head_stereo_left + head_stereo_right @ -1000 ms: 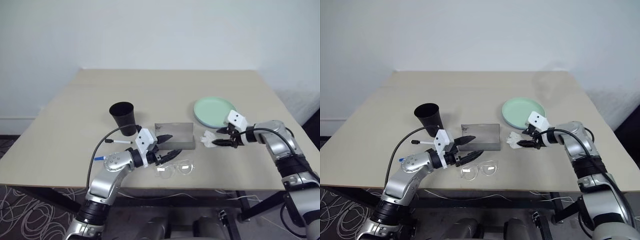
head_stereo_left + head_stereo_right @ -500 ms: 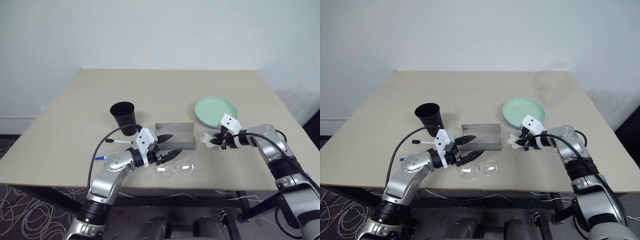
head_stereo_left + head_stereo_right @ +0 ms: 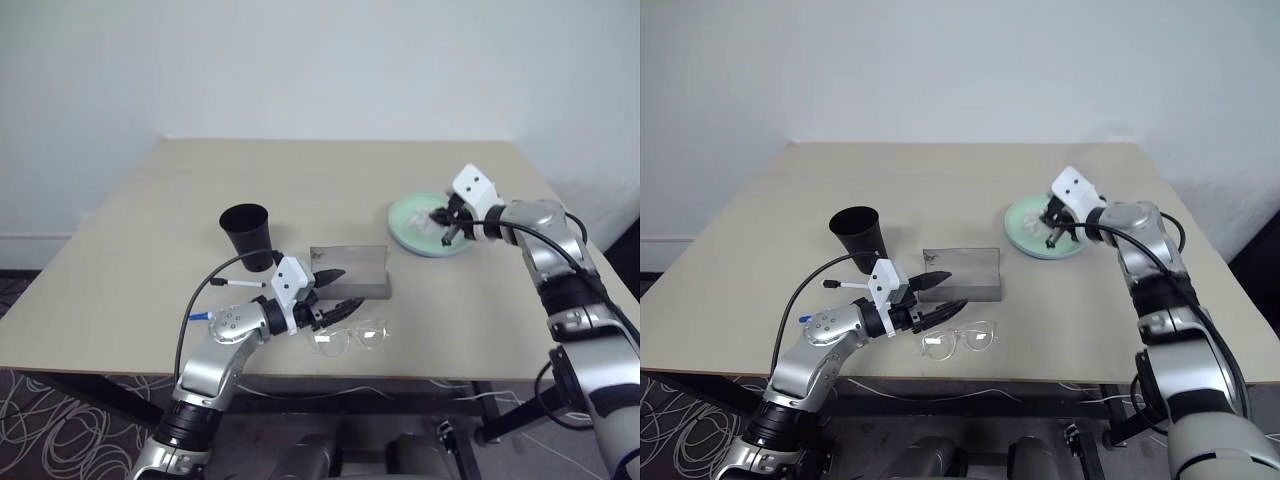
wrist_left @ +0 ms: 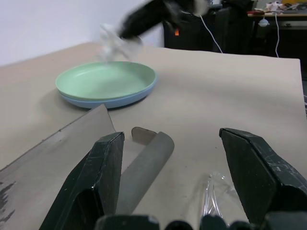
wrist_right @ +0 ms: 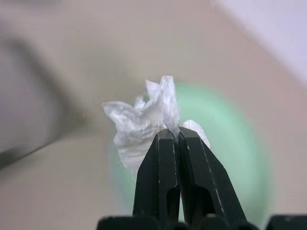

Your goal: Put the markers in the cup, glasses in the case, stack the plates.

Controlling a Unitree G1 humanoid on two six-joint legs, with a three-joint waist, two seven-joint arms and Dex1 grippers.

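The right jaws [image 5: 172, 136] are clamped together on a crumpled paper wad [image 5: 144, 117], held above the plates [image 3: 425, 226], which already lie stacked, green on blue, toward the bench's [image 3: 320, 180] right edge. The left jaws [image 3: 335, 292] stand wide apart, holding nothing, level, near the front edge between the case [image 3: 348, 272] and the glasses [image 3: 350, 337].

The case lies in the middle of the bench with the glasses just in front of it, by the front edge. The cup [image 3: 246, 233] stands upright left of the case. Two markers [image 3: 240, 284] lie in front of the cup, partly behind the left arm.

The wad is no part of the task, so this looks like clearing. Next, I judge, the wad wants lowering onto the green plate; markers and glasses are not yet put away.
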